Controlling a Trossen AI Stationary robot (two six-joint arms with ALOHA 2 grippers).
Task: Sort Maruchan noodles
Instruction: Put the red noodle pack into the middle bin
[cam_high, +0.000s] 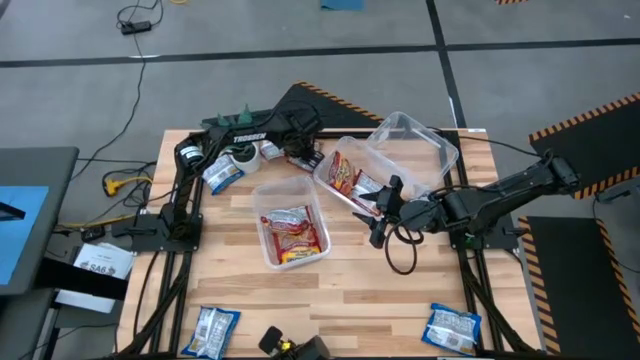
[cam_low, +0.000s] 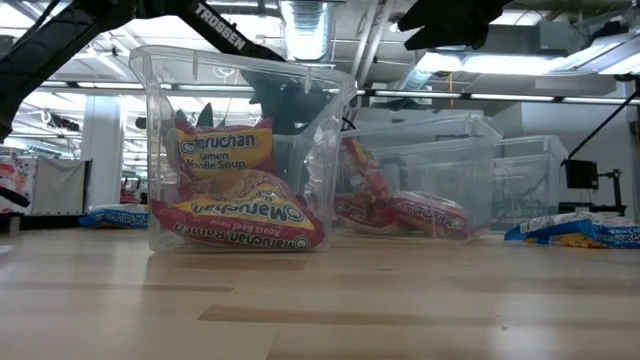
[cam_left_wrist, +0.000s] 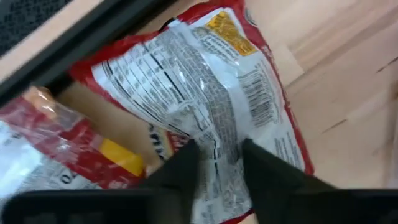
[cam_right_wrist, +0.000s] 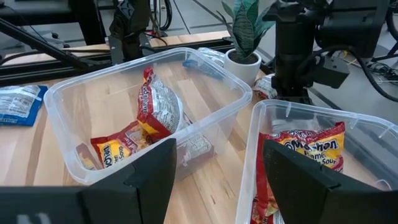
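A red-and-silver noodle packet (cam_left_wrist: 205, 81) lies printed back up at the table's far edge, and my left gripper (cam_left_wrist: 221, 165) comes down on it, also seen from above (cam_high: 300, 152). A second red-and-silver packet (cam_left_wrist: 50, 143) lies beside it. Red packets (cam_high: 292, 232) lie in the centre tub (cam_high: 268, 192), and red packets (cam_high: 345, 178) lie in the right tub (cam_high: 322, 172). My right gripper (cam_high: 385, 212) hangs open above the table by the right tub, touching nothing. My left gripper is closing on the silver back of the packet (cam_left_wrist: 219, 140), with a crinkled ridge of film between its two fingers. The fingers point steeply down from above. The packet lies flat on the wood.
A third clear tub (cam_high: 415, 140) leans tilted at the far right. A potted plant (cam_high: 240, 150) and a blue packet (cam_high: 222, 176) sit close to the left gripper. Two more blue packets (cam_high: 212, 330) (cam_high: 452, 325) lie at the near edge. Bare wood shows between the tubs and the near edge.
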